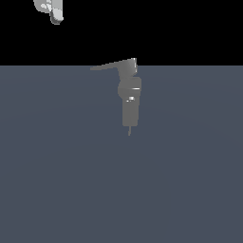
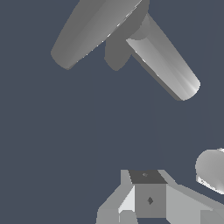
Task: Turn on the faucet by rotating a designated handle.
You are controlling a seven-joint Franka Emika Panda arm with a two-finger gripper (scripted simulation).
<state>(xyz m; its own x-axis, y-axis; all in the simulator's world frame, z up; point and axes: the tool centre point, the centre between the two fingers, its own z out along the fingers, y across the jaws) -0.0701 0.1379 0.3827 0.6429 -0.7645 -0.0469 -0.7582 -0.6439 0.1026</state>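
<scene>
The faucet (image 1: 130,102) is a matte grey blocky fixture standing in the middle of the exterior view, with a thin tip at its lower end. Its handle (image 1: 113,65) is a thin flat lever tapering to a point, jutting from the top piece toward the exterior view's left. In the wrist view the handle (image 2: 94,33) and the faucet's rounded body (image 2: 164,65) loom large. My gripper (image 2: 147,178) shows as a grey block well apart from them, touching nothing. Whether its fingers are open or shut cannot be made out.
A glossy white part of my arm (image 1: 53,12) hangs at the exterior view's upper left, far from the faucet. A pale rounded piece (image 2: 212,170) sits at the wrist view's edge. The floor (image 1: 57,166) is flat blue-grey all around.
</scene>
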